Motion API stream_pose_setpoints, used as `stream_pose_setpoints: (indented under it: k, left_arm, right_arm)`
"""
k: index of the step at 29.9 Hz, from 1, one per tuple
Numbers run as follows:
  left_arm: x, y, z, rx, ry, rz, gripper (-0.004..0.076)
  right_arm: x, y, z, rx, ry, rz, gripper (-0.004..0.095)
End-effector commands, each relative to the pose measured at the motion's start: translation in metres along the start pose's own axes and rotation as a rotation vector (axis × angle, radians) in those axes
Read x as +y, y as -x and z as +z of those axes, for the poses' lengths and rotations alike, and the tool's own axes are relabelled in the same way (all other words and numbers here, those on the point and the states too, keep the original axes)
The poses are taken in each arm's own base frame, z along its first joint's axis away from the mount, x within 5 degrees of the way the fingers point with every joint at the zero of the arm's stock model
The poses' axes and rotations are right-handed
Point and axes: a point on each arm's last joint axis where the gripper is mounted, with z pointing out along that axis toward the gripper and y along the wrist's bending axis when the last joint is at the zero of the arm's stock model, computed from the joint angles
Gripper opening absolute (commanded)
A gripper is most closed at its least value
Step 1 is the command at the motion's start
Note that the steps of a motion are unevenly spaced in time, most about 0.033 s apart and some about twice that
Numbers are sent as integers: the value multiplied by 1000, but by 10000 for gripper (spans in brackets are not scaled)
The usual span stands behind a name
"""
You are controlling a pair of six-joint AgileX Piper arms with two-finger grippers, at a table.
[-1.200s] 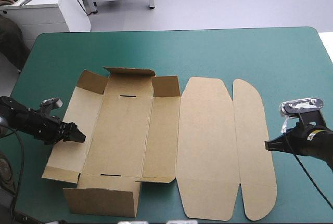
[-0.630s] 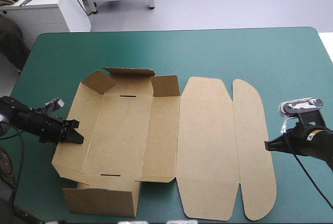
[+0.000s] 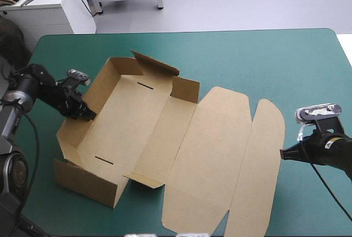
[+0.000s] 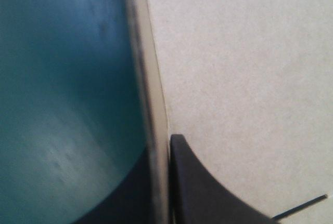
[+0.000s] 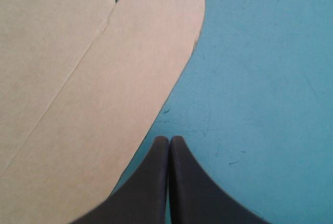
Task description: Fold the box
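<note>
left tool (image 3: 90,115) clamps box (image 3: 192,138) wall — right tool (image 3: 282,153) beside box

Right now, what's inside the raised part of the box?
Bare brown floor with two slots, and one finger of the left gripper, shut on the left wall of the box. The near wall hides the strip behind it.
</note>
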Motion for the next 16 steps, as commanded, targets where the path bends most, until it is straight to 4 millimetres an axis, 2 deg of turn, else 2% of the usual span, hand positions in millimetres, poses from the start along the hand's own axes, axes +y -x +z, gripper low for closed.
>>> stream_pose_setpoints:
  k: [1, 6, 9, 12, 16]
  left_arm:
    - [-31, 45, -32, -138, 171, 280, -10]
    - [-76, 100, -45, -311, 377, 560, -10]
    - [-106, 123, -45, -397, 459, 695, -10]
    - [-138, 141, -43, -495, 535, 830, -10]
    - [-176, 150, -43, -582, 599, 981, -10]
  right_arm:
    - [-2, 8, -7, -62, -20, -8, -20]
    - [-2, 8, -7, -61, -20, -6, -20]
    - [-2, 7, -7, -56, -18, -2, -20]
    - [-2, 7, -6, -52, -17, 0, -20]
    - [-2, 7, -6, -51, -15, 1, -20]
